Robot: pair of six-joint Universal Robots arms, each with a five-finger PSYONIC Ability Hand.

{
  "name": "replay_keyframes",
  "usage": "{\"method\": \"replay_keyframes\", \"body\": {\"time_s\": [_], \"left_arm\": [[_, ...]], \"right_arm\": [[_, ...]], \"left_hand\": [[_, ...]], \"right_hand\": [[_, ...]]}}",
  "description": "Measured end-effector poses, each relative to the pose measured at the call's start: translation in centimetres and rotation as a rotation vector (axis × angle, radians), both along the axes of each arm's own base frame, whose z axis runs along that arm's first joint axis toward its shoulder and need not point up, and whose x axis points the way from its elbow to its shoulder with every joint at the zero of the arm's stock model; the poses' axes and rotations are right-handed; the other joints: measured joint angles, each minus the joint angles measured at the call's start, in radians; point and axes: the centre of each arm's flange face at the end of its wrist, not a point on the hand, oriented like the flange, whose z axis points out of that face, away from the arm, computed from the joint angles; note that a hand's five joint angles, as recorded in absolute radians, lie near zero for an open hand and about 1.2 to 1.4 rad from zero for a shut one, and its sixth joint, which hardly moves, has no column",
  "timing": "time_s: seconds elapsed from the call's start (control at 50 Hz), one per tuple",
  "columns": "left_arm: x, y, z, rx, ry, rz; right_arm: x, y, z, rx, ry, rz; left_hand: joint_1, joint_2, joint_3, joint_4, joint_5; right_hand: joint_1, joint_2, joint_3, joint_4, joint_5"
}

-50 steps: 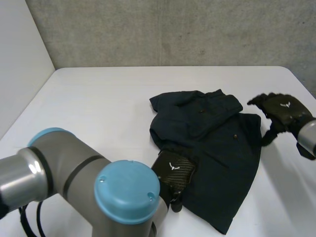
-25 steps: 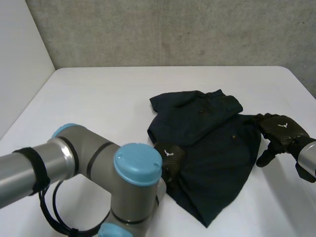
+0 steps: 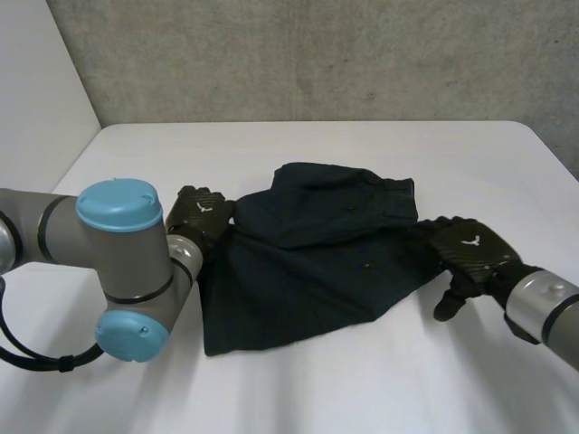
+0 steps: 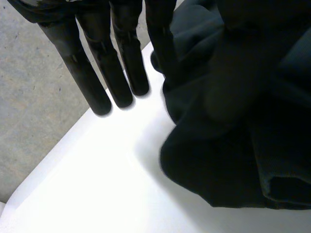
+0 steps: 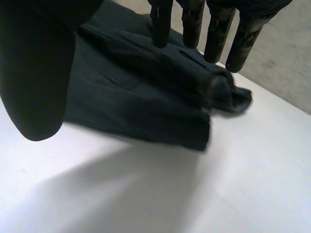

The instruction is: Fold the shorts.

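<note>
The shorts (image 3: pixel 308 253) are dark navy and lie rumpled near the middle of the white counter (image 3: pixel 181 154). An upper layer is folded over toward 12 o'clock, with a thick bunched edge at 2 o'clock. The lower layer spreads wide, one corner reaching 7 o'clock and another tapering toward 3 o'clock. Two small studs show on the cloth.

Left arm (image 3: pixel 118 262) bent across front, elbow caps toward camera; left hand (image 3: pixel 201 215) at left edge of shorts (image 3: pixel 308 262), back up; fingers (image 4: pixel 121 68) straight, thumb (image 4: pixel 228 73) pinching cloth against nearest finger; right arm (image 3: pixel 543 307) reaches in from right; right hand (image 3: pixel 470 253) palm down at right edge, fingers (image 5: pixel 216 34) straight, spread; thumb (image 5: pixel 39 63) apart, pointing down
</note>
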Motion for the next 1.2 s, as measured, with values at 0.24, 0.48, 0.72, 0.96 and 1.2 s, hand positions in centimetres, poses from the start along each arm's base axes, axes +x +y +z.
{"method": "replay_keyframes", "body": {"time_s": [0.24,0.48,0.72,0.96,1.2], "left_arm": [[2.3,4.6,4.3,0.021,0.035,-0.001],[3.1,11.3,4.8,0.167,0.172,-0.027],[2.2,12.8,-1.3,0.32,0.08,0.0],[1.6,11.4,-2.4,0.284,0.091,0.015],[1.0,10.3,-3.1,0.278,0.088,0.017]], "right_arm": [[2.6,-1.0,-2.4,-0.157,0.148,0.142],[2.2,-2.2,-3.4,-0.202,0.247,0.153],[2.3,-2.9,-3.4,-0.208,0.234,0.149],[2.4,-2.7,-3.4,-0.198,0.229,0.147],[2.4,-2.7,-3.2,-0.187,0.213,0.138]], "left_hand": [[-0.269,-0.326,-0.323,-0.328,-0.339],[-0.269,-0.32,-0.32,-0.326,-0.319],[-0.215,-0.249,-0.253,-0.246,-0.246],[-0.131,-0.154,-0.159,-0.149,-0.162],[-0.024,-0.064,-0.07,-0.063,-0.091]], "right_hand": [[0.168,0.205,0.219,0.192,0.169],[0.241,0.304,0.31,0.286,0.258],[0.733,0.949,0.964,0.953,0.901],[0.733,0.949,0.964,0.953,0.901],[0.741,0.949,0.964,0.954,0.901]]}}
